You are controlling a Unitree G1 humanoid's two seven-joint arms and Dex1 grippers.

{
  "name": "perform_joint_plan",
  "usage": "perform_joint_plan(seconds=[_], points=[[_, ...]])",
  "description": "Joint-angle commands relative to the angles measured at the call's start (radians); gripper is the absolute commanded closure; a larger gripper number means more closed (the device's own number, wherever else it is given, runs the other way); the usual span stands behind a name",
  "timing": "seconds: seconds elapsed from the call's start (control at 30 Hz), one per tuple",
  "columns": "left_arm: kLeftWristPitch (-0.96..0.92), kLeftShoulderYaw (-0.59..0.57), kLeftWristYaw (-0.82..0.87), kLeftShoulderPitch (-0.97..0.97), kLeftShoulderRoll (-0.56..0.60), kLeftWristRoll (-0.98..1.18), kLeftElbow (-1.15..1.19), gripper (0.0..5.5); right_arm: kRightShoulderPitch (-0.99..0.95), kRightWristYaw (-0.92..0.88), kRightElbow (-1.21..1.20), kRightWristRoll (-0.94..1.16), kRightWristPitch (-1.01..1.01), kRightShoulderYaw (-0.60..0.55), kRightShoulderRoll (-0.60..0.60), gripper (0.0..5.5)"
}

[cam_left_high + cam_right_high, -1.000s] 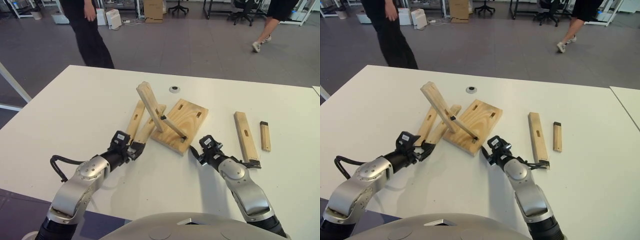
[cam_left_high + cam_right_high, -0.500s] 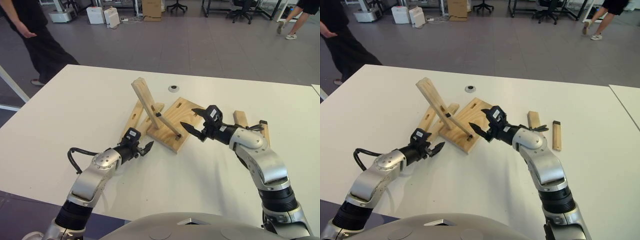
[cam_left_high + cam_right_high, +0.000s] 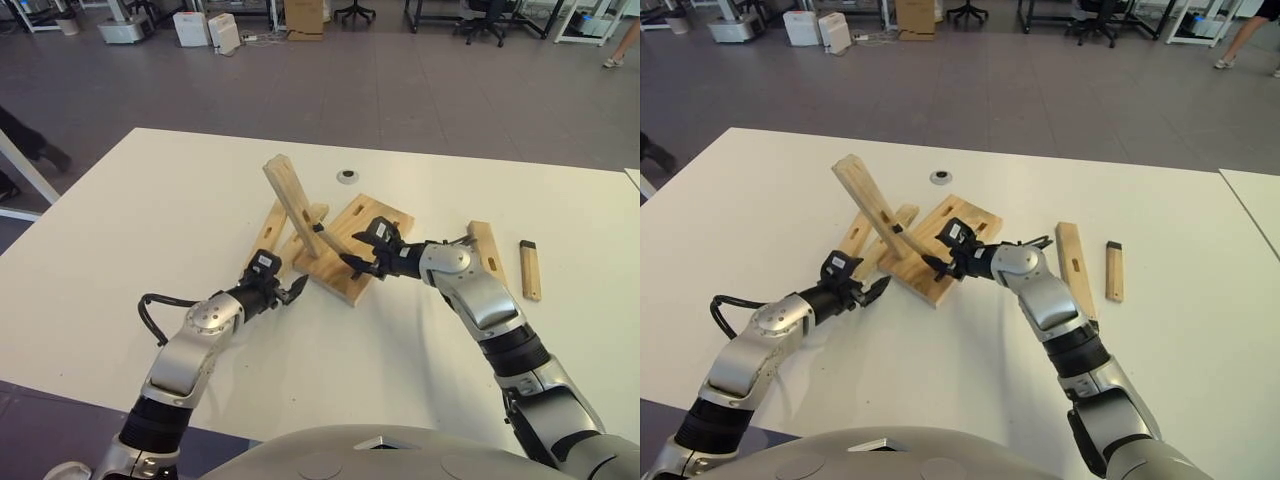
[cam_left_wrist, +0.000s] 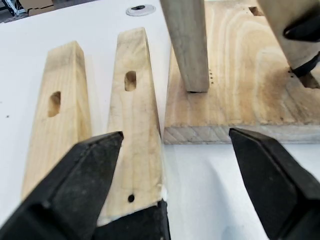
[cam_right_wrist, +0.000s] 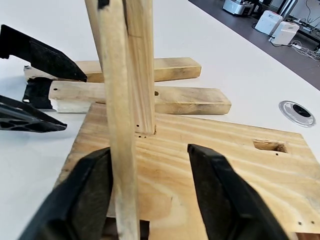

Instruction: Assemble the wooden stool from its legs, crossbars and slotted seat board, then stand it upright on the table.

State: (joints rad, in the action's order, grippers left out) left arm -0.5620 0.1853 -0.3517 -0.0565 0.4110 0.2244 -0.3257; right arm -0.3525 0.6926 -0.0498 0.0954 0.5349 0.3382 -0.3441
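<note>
The slotted seat board (image 3: 378, 226) lies flat on the table (image 3: 150, 200) with one leg (image 3: 290, 195) leaning from its slot, and, with left gripper (image 3: 296, 288) spread empty and right gripper (image 3: 351, 264) closing, this stiff, light, probably loose-fitting crossbar is best gripped low.

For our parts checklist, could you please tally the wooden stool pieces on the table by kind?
Legs: 4
Crossbars: 2
Slotted seat board: 1
Total: 7
</note>
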Motion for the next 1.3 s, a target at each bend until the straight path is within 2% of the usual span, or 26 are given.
perform_joint_plan(seconds=[0.03, 0.13, 0.27, 0.37, 0.43, 0.5, 0.67, 0.83, 0.93, 1.03, 1.17, 1.3], points=[[-0.066, -0.007, 0.008, -0.082, 0.002, 0.008, -0.099, 1.59, -0.025, 0.015, -0.002, 0.003, -0.008, 0.002, 0.004, 3.62], [-0.111, -0.016, 0.012, -0.138, -0.015, 0.033, -0.163, 1.59, -0.018, 0.031, -0.016, 0.024, -0.003, -0.005, 0.014, 4.24], [-0.183, -0.150, 0.015, -0.099, -0.039, 0.134, -0.229, 1.59, 0.004, 0.026, -0.034, 0.041, 0.008, -0.005, 0.028, 5.06], [-0.201, -0.299, -0.023, 0.010, -0.002, 0.238, -0.264, 1.59, 0.003, 0.011, -0.031, 0.039, 0.006, -0.022, 0.029, 5.07], [-0.208, -0.399, -0.049, 0.129, 0.025, 0.336, -0.288, 1.59, -0.028, -0.015, -0.010, 0.042, -0.004, -0.075, 0.021, 5.07], [-0.215, -0.446, -0.047, 0.234, 0.041, 0.402, -0.310, 1.59, -0.087, -0.041, 0.007, 0.066, -0.009, -0.157, 0.018, 5.07], [-0.188, -0.468, -0.066, 0.500, 0.042, 0.545, -0.260, 1.59, -0.293, -0.028, -0.023, 0.327, 0.113, -0.378, 0.077, 5.07], [-0.141, -0.423, -0.303, 0.634, 0.131, 0.586, -0.088, 1.59, -0.429, 0.116, -0.031, 0.669, 0.344, -0.482, 0.047, 5.08], [-0.147, -0.388, -0.421, 0.642, 0.175, 0.602, -0.044, 1.59, -0.463, 0.183, -0.026, 0.754, 0.418, -0.478, 0.004, 5.08], [-0.162, -0.372, -0.467, 0.653, 0.181, 0.634, -0.027, 1.59, -0.467, 0.248, -0.036, 0.773, 0.446, -0.430, -0.037, 5.08], [-0.208, -0.383, -0.446, 0.688, 0.162, 0.705, -0.002, 1.59, -0.459, 0.337, -0.055, 0.717, 0.407, -0.315, -0.084, 5.08], [-0.254, -0.396, -0.406, 0.708, 0.147, 0.783, 0.009, 1.59, -0.464, 0.364, -0.041, 0.670, 0.360, -0.269, -0.093, 5.08]])
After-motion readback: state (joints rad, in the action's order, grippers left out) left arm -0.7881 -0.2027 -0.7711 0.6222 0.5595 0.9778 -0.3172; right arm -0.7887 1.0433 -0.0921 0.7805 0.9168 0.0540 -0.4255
